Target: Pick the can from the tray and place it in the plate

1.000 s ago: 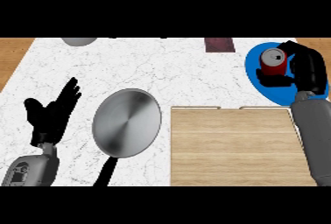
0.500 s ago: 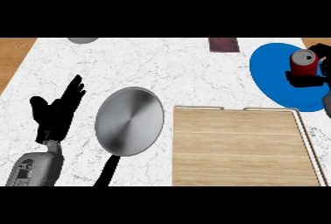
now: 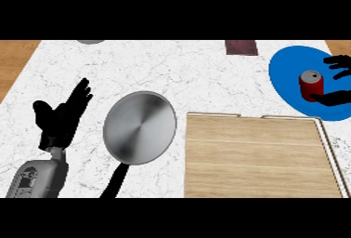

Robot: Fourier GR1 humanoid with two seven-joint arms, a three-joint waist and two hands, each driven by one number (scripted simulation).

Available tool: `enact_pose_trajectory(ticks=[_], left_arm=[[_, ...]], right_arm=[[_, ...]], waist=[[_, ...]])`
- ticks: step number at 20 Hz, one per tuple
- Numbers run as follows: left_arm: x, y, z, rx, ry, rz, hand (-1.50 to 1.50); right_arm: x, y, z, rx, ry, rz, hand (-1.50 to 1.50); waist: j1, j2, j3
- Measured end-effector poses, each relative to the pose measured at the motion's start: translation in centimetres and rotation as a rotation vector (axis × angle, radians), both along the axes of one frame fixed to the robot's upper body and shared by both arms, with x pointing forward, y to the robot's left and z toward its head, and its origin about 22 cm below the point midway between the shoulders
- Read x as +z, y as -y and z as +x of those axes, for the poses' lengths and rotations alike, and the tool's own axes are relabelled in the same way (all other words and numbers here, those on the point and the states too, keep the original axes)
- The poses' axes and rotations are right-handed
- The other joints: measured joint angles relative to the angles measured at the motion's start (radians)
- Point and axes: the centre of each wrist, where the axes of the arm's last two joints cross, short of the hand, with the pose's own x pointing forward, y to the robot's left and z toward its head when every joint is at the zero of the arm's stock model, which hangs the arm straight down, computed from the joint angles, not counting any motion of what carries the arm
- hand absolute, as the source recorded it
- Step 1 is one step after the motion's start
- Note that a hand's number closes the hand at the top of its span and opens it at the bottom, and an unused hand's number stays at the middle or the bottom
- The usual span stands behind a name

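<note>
Red can (image 3: 310, 85) on blue plate (image 3: 288, 69)

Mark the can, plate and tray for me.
can (image 3: 312, 87), head view, on its red side wall.
plate (image 3: 291, 65), head view, on bare blue surface left of the can.
tray (image 3: 254, 158), head view, on the middle of its wooden floor.

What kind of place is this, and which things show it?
Probably a kitchen counter: a white marbled worktop, a metal frying pan, and a red can on a blue plate.
</note>
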Motion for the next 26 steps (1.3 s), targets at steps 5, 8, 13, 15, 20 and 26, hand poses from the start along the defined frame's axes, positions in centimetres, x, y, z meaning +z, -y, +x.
enact_pose_trajectory(ticks=[5, 8, 13, 15, 20, 26], left_arm=[[-0.3, 0.0, -0.2, 0.005, -0.005, -0.005, 0.0], [-0.5, -0.5, -0.4, 0.011, -0.011, 0.001, 0.0], [-0.8, -0.3, -0.6, 0.029, -0.019, 0.0, 0.0], [-1.0, -0.2, -0.7, 0.033, -0.011, 0.002, 0.0], [-0.6, -0.1, -0.3, 0.026, -0.014, 0.0, 0.0], [-0.4, -0.1, 0.0, 0.02, -0.004, 0.0, 0.0]], right_arm=[[0.6, 0.5, 0.0, 0.071, 0.158, 0.037, -1.5], [1.4, -0.1, 0.7, 0.149, 0.279, 0.134, -1.5], [2.4, 0.2, 1.1, 0.2, 0.364, 0.333, -1.5], [2.8, 0.7, 1.0, 0.19, 0.341, 0.433, -1.5], [3.0, 2.7, -0.1, 0.21, 0.252, 0.621, -1.5], [2.4, 5.2, -2.4, 0.236, 0.253, 0.668, -1.5]], waist=[[-0.004, -0.002, 0.0], [-0.01, -0.007, 0.0], [-0.028, -0.014, -0.002], [-0.028, -0.015, -0.003], [-0.027, -0.013, -0.002], [-0.018, -0.009, -0.001]])
